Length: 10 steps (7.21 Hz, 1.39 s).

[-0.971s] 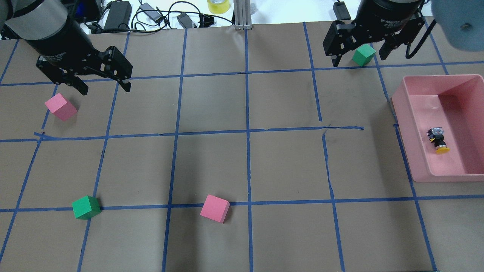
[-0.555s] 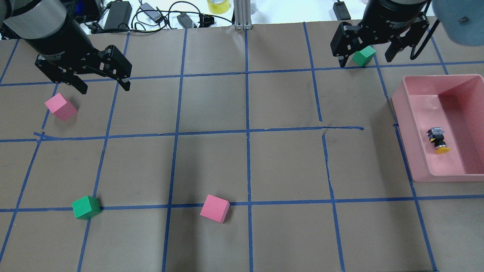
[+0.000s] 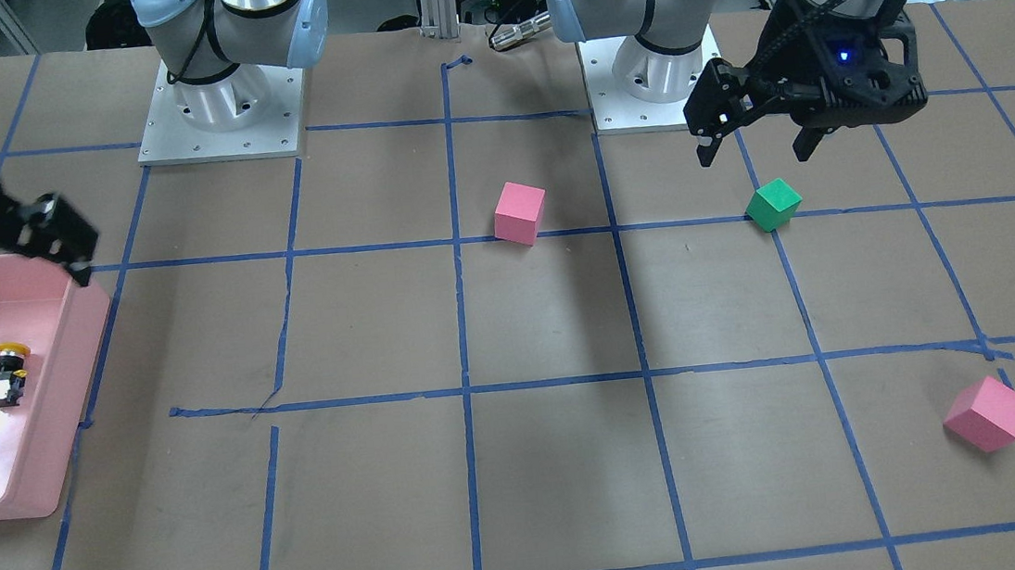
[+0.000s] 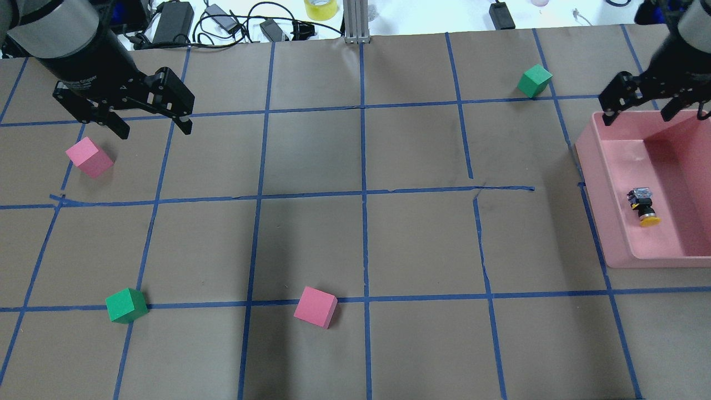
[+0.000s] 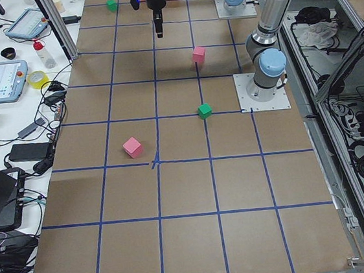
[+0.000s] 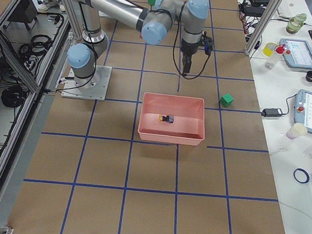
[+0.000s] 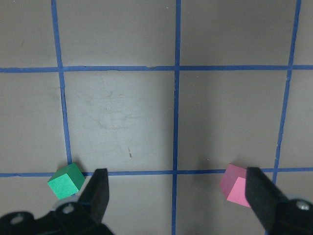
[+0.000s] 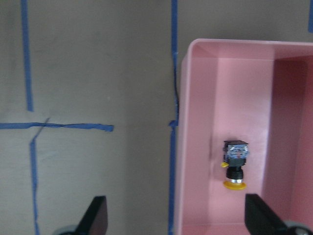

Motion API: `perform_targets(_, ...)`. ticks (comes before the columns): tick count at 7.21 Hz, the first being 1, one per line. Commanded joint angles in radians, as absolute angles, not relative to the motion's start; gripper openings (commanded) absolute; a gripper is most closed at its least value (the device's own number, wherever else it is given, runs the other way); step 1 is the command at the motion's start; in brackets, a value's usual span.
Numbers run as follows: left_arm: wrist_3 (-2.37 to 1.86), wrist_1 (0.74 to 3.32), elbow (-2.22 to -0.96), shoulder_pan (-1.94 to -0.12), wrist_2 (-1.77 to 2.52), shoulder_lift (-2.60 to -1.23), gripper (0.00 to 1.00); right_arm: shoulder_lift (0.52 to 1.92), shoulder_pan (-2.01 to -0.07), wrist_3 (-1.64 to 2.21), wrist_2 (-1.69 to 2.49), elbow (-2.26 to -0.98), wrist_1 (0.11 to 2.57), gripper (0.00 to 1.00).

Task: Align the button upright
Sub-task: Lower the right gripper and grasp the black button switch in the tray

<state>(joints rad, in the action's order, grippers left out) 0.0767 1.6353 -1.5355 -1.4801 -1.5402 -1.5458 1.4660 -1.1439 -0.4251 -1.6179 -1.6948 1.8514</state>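
I saw the button (image 4: pixel 644 206) lying on its side on the floor of the pink bin (image 4: pixel 590 166), yellow cap toward the robot. My right gripper (image 4: pixel 639 115) hung above the bin, fingers spread and empty. The left gripper (image 4: pixel 154 131) hovered likewise spread near a pink cube (image 4: pixel 89 157).

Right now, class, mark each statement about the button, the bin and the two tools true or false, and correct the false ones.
1. The button lies on its side in the pink bin. True.
2. The right tool is shut on the button. False: it is open and empty, over the bin's far rim.
3. The left tool is open and empty. True.
4. A green cube sits in the bin. False: the button is alone in it.
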Motion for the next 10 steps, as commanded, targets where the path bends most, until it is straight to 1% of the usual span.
perform_targets(1, 0.077, 1.635, -1.534, -1.480, -1.540, -1.546, 1.00, 1.392, -0.953, -0.560, -1.617, -1.807, 2.059, 0.96)
perform_targets(2, 0.077, 1.635, -1.535, -1.480, -1.540, -1.546, 1.00, 1.343, -0.921, -0.618, -1.605, -1.847, 2.162, 0.97)
perform_targets(4, 0.077, 1.635, -1.539, -1.480, -1.540, -1.546, 1.00, 1.324, -0.911, -0.626, -1.595, -1.911, 2.239, 0.96)
perform_targets(5, 0.077, 1.635, -1.542, -1.480, -1.540, -1.546, 1.00, 1.306, -0.910, -0.626, -1.591, -1.957, 2.332, 0.97)
perform_targets(6, 0.081, 1.635, -1.548, -1.480, -1.540, -1.546, 1.00, 1.290, -0.910, -0.623, -1.591, -1.989, 2.370, 0.97)
perform_targets(10, 0.081, 1.638, -1.551, -1.482, -1.540, -1.549, 1.00, 1.256, -0.910, -0.621, -1.595, -2.005, 2.378, 0.98)
